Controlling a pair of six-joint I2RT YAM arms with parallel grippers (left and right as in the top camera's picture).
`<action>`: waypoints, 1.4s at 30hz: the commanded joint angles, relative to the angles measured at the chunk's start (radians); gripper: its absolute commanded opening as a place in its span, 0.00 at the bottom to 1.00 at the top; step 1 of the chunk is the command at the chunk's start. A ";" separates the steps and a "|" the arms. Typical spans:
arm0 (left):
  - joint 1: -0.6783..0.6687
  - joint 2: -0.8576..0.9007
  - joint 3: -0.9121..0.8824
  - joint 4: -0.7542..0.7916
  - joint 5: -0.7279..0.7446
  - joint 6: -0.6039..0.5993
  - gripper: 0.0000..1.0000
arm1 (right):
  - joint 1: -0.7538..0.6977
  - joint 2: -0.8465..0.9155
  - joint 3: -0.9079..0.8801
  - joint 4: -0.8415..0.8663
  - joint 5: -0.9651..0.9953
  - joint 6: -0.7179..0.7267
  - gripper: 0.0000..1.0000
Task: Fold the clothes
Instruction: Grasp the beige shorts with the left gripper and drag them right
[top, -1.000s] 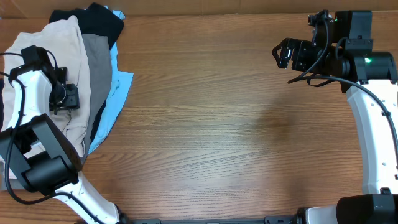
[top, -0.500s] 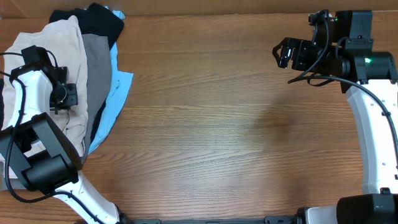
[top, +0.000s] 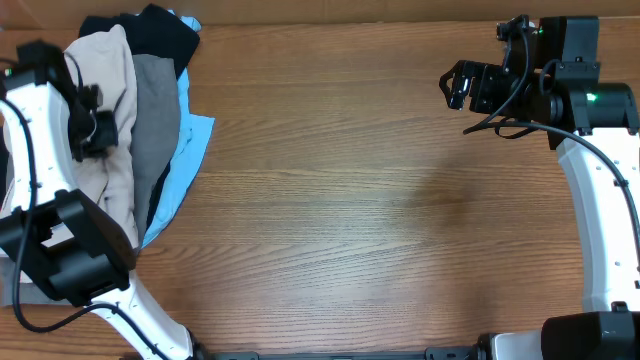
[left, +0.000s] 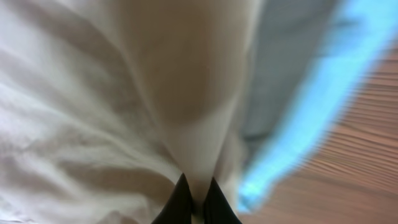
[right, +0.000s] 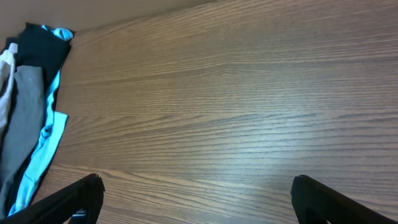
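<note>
Between the left end effector (left: 197, 200) tips, a fold of cream shorts (left: 93, 124).

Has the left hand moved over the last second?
Yes. The left hand, pinching the pale cream cotton shorts, has shifted up the overhead view toward the black garment.

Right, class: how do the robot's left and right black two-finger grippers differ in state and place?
The left gripper is shut, pinching a fold of pale cream cotton garment; the right gripper stands wide open, holding nothing. The left gripper is at the clothes pile; the right gripper hangs over bare brown wooden table. Both have black fingers.
</note>
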 joint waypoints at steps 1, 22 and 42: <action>-0.115 -0.008 0.175 -0.099 0.226 -0.054 0.04 | 0.004 0.001 0.018 0.002 0.017 -0.003 0.99; -0.913 0.056 0.217 0.345 0.317 -0.268 0.16 | -0.216 0.001 0.019 -0.153 0.005 0.035 1.00; -1.088 0.162 0.324 0.043 0.316 0.151 0.74 | -0.281 0.102 -0.082 -0.135 -0.011 0.002 1.00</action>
